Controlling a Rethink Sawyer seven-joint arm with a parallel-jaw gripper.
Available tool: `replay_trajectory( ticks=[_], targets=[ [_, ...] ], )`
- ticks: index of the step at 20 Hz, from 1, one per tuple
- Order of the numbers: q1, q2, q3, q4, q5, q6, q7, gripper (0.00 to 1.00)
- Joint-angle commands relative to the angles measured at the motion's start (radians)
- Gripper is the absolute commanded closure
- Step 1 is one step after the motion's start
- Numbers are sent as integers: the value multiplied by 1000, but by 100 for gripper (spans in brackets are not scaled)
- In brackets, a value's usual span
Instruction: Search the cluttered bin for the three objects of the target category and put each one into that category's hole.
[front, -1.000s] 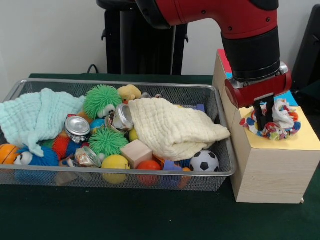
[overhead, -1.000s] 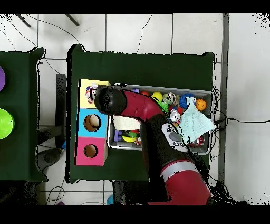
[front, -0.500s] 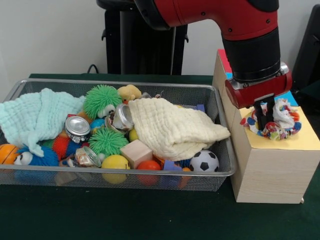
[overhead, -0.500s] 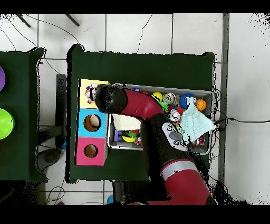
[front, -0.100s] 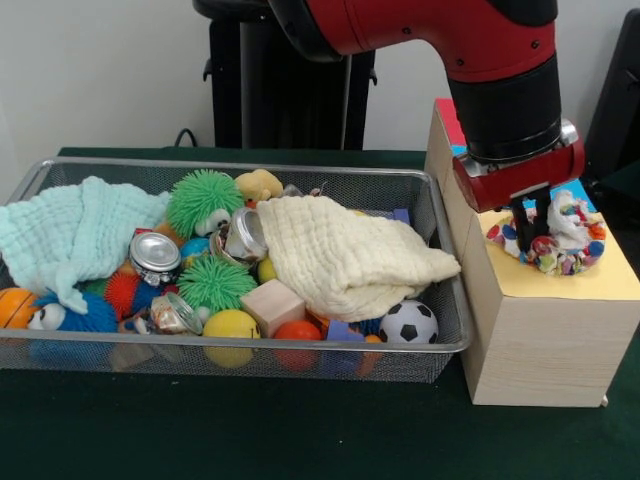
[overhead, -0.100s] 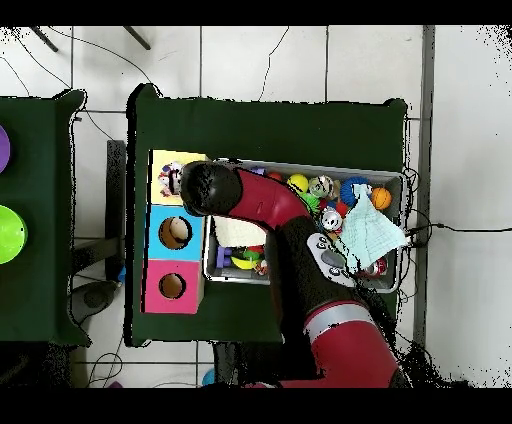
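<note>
Atop the wooden box's (front, -0.100s: 545, 330) yellow panel: multicoloured cloth, jaws of the gripper (front, -0.100s: 530, 216) pinching its near edge; best centred squarely over the hidden hole before release.

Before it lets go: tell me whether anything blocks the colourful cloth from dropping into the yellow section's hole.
Nothing visible does. The cloth lies on the box's yellow section under the gripper, covering the spot, so the hole itself is hidden.

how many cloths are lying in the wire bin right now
2: a mint green cloth at the bin's left end in the front view, and a cream cloth draped over toys toward its right. Others could be buried.
</note>
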Motion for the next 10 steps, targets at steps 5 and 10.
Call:
replay_trajectory(
  ticks=[5, 10],
  targets=[
    [-4, 44, 26, 95, 30, 83, 175, 100],
    [-52, 73, 100, 131, 5, -129, 155, 100]
  ],
)
